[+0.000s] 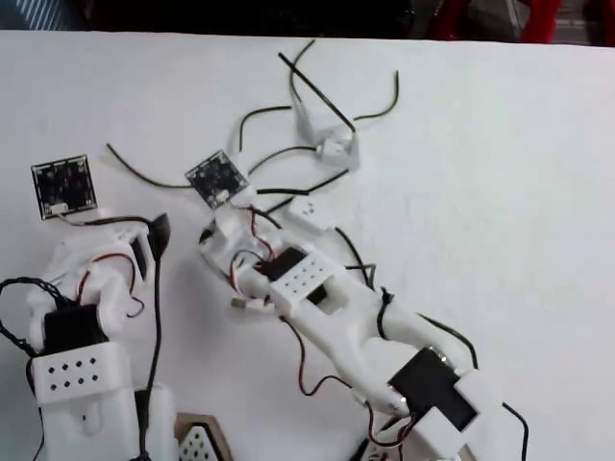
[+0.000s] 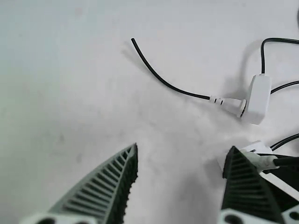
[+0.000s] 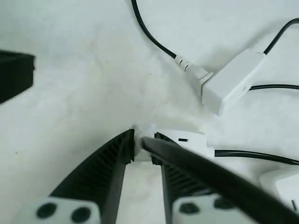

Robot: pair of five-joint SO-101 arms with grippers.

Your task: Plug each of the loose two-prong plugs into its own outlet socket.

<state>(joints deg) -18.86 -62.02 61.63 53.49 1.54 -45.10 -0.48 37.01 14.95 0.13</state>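
My right gripper (image 3: pixel 144 145) is shut on a small white two-prong plug (image 3: pixel 141 136) whose black cable (image 3: pixel 219 179) runs back over one finger. In the high view this gripper (image 1: pixel 219 233) sits just below its own black square camera board (image 1: pixel 217 179). Beside the held plug lies a white socket block (image 3: pixel 189 140). Farther off, another white block (image 3: pixel 231 81) has a plug (image 3: pixel 192 71) seated in it. My left gripper (image 2: pixel 180 175) stands open over bare table, with nothing between its fingers. A second black camera board (image 1: pixel 64 185), my left wrist's, is at the far left.
Loose black cables (image 1: pixel 317 96) curl across the table's middle and back, around a white adapter (image 1: pixel 336 146). Another white block (image 1: pixel 306 209) lies beside the right arm. In the left wrist view a white block (image 2: pixel 258 98) with a plugged cable lies ahead. The right side of the table (image 1: pixel 519 192) is bare.
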